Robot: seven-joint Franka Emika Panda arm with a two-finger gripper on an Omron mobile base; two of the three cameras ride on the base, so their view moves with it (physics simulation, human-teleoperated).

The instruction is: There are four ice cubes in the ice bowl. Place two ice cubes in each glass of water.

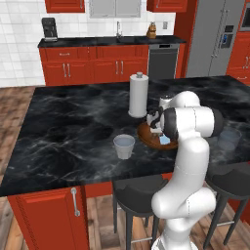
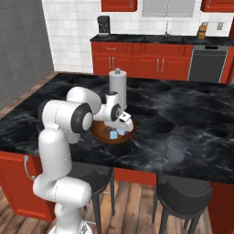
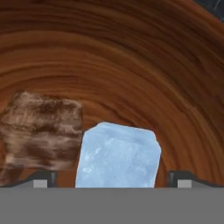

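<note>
In the left base view, from left to right along the black marbled island counter (image 1: pixel 63 127): 1 small translucent pale grey-blue tumbler (image 1: pixel 124 146), the tall white paper-towel roll (image 1: pixel 138 95), the wide shallow reddish-brown wooden ice bowl (image 1: pixel 146 138) and, at the far right, a 2nd pale tumbler (image 1: pixel 229 138). The white arm reaches down into the bowl, and the two-finger gripper (image 2: pixel 119 131) sits low inside it in the right base view, above 2 small pale blue translucent ice cubes (image 2: pixel 113 135).

In the hand view, 1 pale blue cube (image 3: pixel 117 155) lies on the wood-grained bowl floor, centred between the 2 dark fingertips (image 3: pixel 43 178), which stand wide apart with clear wood only on the right side of the cube. A brownish, mottled block (image 3: pixel 41 135) lies just beside the cube on the left; its identity cannot be told.

Step in hand, as judged: grasp 1 cube.
1. Keep the cube centred between the jaws.
2. Descend until the tips bracket its side faces.
3. Close slowly; ice is likely to slip sideways.
4. Avoid catching the neighbouring block with the left tip.
</note>
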